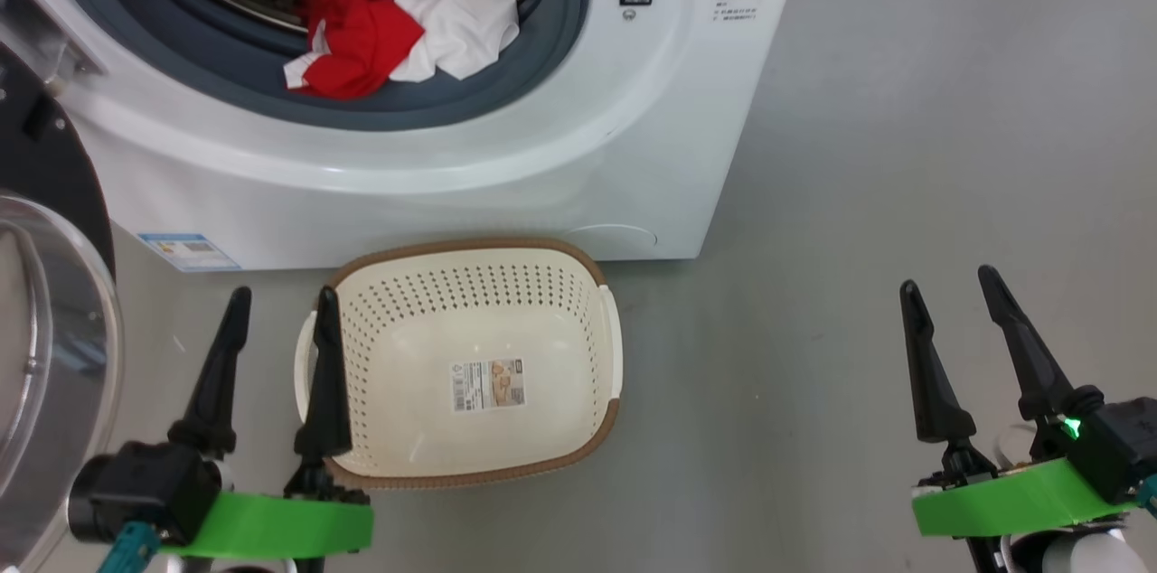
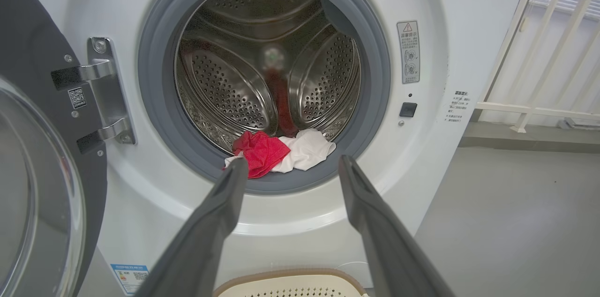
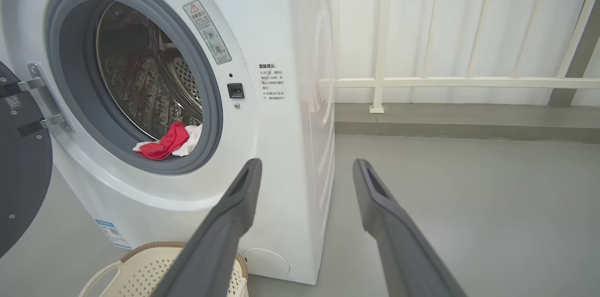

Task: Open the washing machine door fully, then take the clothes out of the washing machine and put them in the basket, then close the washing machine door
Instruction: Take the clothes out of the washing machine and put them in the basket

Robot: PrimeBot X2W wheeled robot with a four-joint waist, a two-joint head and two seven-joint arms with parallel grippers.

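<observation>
The left gripper hangs low with its two long dark fingers spread apart and nothing between them. The right gripper, well off to its right, is spread and empty too, above the bare grey floor. Just beside the left gripper stands the basket. In the head view the gripper's inner finger crosses the basket's near left corner, though contact cannot be judged. The basket's cream bottom is bare around a sticker. To the left gripper's outer side, the washing machine door stands swung open, its clear glass bowl and black rim near the finger but apart from it. A steel hinge joins it to the washing machine, whose white front rises directly past the basket, ahead of the left gripper and ahead and left of the right one. A small blue label sits low on that front. Higher and farther along the left fingers' line, the clothes lie as a red and white heap spilling from the steel drum onto the lower lip of the grey gasket. Beyond the right gripper, past the machine's side, a pale railing runs along the wall.
</observation>
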